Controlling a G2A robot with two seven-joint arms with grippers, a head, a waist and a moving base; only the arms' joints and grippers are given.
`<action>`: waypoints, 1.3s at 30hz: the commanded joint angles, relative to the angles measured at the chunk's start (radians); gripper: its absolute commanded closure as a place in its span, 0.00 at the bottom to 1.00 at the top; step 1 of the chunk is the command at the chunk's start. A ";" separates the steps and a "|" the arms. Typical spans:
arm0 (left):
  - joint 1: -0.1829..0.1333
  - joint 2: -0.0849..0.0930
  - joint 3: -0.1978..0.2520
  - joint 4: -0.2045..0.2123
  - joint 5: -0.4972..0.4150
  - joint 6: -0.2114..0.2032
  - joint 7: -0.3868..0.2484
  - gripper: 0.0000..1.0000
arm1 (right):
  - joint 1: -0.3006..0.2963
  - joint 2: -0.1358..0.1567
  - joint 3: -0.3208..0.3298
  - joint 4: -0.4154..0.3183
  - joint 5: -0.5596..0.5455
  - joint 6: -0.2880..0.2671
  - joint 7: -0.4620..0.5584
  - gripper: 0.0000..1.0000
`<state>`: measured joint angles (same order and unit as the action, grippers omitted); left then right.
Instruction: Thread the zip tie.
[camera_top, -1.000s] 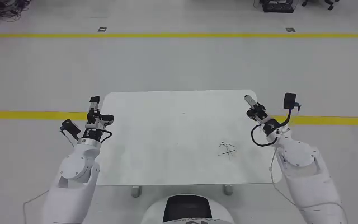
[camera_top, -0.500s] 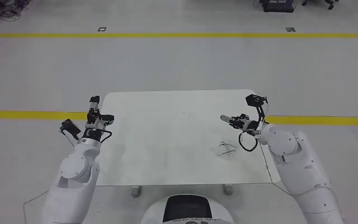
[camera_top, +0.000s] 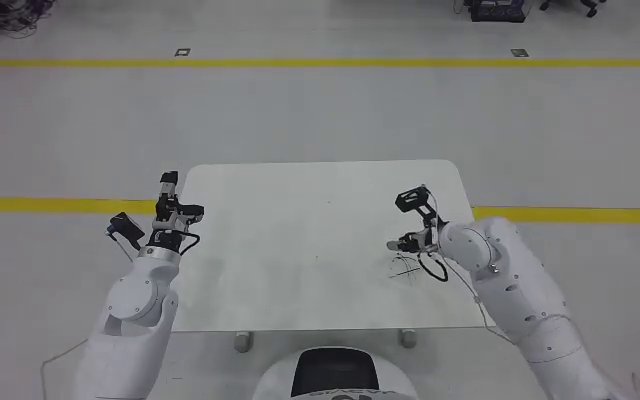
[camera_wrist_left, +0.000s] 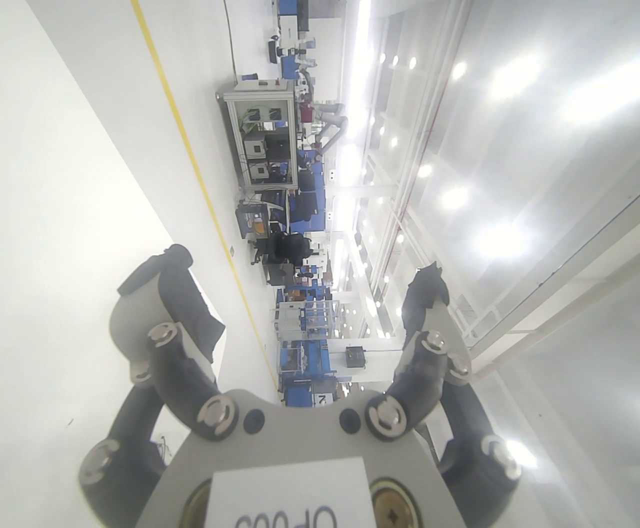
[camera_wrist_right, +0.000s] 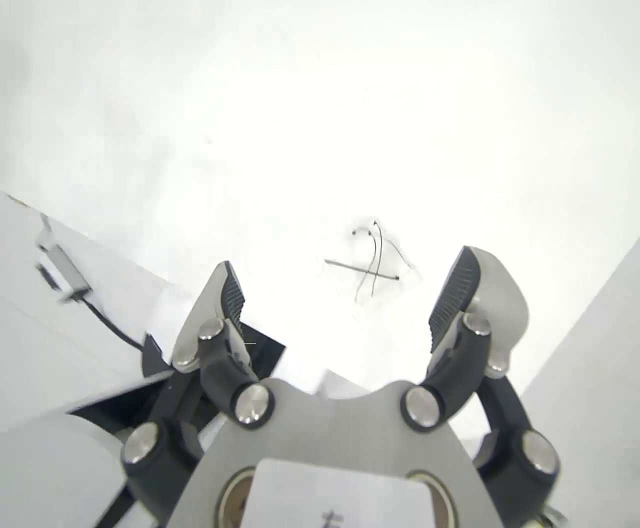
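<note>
At the left edge of the table (camera_top: 300, 230) the left gripper (camera_wrist_left: 300, 264) hangs over the rim, released, its two fingers spread wide with nothing between them. It points away toward the far side of the room, well apart from the work.

Right of the table's centre, toward the near edge, lie the zip ties (camera_wrist_right: 369, 271). They form a small heap of thin dark strands flat on the white top, one straight piece crossing two or three curved ones. From above, the heap (camera_top: 405, 266) reads as a loose tangle.

Just above and beside it hovers the right gripper (camera_wrist_right: 347, 265), also released. Its ribbed pads (camera_wrist_right: 452, 285) stand apart with the heap framed between them, and nothing is held.

The pick looks like the risky step. Because the strands overlap, closing the jaws on the crossing could lift several ties at once, or drag the rest along and scatter them. They are thin and lie flat, so a descent that stops short would probably pinch only air. One that goes too deep would press the fingertips into the table and may flick a tie aside. Which end is the head and which the tail is too small to tell. A grip near the wrong end would leave little free length for threading.
</note>
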<state>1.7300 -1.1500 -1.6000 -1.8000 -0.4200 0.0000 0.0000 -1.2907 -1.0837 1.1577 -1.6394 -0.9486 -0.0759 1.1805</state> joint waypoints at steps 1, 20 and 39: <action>0.000 0.000 0.000 0.000 0.000 0.000 0.000 0.00 | 0.013 -0.007 -0.051 0.033 -0.020 0.011 0.029 0.00; 0.000 0.000 0.000 0.000 0.000 0.000 0.000 0.00 | 0.138 -0.050 -0.214 0.146 -0.197 0.204 0.157 0.00; 0.000 0.000 0.000 0.000 0.000 0.000 0.000 0.00 | 0.200 -0.092 -0.283 0.286 -0.151 0.278 0.140 0.00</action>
<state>1.7300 -1.1500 -1.6000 -1.8000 -0.4200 0.0000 0.0000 -1.0942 -1.1723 0.8785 -1.3617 -1.1113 0.2107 1.3284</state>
